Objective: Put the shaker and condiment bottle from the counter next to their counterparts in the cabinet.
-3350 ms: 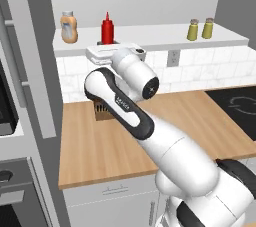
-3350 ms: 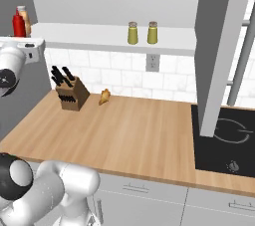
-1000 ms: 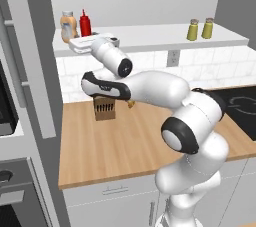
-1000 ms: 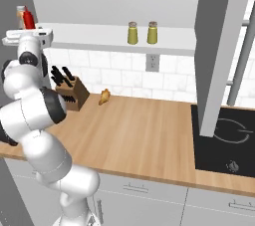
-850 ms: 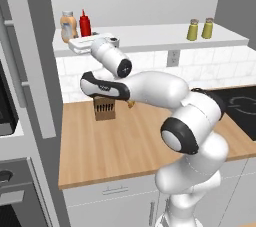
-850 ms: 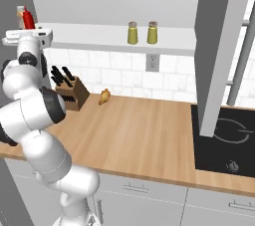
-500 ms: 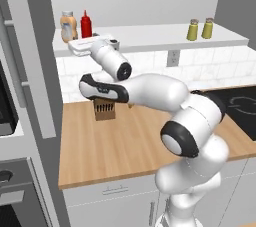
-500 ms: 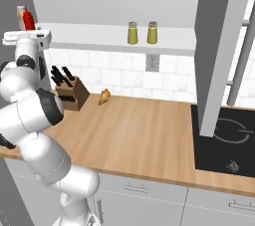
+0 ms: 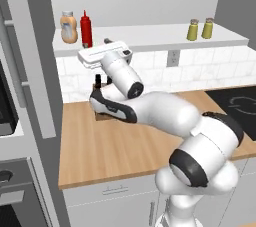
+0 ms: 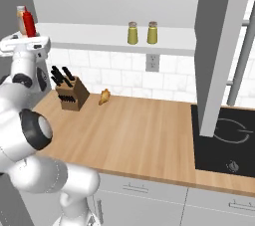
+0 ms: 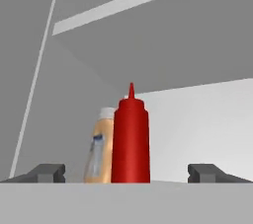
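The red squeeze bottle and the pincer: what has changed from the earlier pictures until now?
The slim red squeeze bottle was carried left along the white wall shelf and now stands beside the chubby orange sauce bottle. The pincer has let it go: its tips stand wide apart, a little back from it. The two olive-yellow shakers, the knife block and the wooden counter stayed as they were.

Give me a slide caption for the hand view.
Open tool facing the red condiment bottle standing beside the orange bottle.

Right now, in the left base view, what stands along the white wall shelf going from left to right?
Chubby orange sauce bottle with a pale cap → slim red squeeze bottle → two olive-yellow shakers with grey caps, one then the other.
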{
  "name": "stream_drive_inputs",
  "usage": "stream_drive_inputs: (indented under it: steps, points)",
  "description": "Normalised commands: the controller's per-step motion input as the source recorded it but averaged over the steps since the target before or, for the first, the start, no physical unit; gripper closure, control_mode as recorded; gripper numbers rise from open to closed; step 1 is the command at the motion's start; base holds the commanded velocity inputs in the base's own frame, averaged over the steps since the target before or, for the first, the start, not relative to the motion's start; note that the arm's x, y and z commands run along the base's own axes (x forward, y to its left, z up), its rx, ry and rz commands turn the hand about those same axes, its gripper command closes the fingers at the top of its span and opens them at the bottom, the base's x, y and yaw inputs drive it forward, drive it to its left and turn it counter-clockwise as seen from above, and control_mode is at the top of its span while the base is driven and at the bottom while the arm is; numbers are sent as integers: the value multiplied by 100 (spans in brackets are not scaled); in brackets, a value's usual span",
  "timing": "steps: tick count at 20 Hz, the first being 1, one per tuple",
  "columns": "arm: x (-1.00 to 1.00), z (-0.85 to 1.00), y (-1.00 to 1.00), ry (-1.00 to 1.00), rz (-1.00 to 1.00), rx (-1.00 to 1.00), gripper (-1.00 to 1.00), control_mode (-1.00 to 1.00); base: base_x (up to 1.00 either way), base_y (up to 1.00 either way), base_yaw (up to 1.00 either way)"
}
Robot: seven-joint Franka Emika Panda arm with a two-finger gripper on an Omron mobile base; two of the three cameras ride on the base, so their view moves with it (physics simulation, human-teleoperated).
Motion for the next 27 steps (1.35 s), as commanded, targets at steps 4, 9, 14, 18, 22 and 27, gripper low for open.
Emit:
stream_drive_inputs:
  steps: [4,9,14,18,22,27]
  points:
    - [-67,0,-78,-18,0,0,-100,-100,0,0,0]
    - [-97,-21,-80,-12,2,0,-100,-100,0,0,0]
    - [-100,-70,-65,-1,6,-2,-100,-100,0,0,0]
    - [-100,-100,-65,7,5,-11,-100,-100,0,0,0]
    - [-100,-97,-72,3,5,-6,-100,-100,0,0,0]
    - [-41,-30,-34,3,1,3,-100,-100,0,0,0]
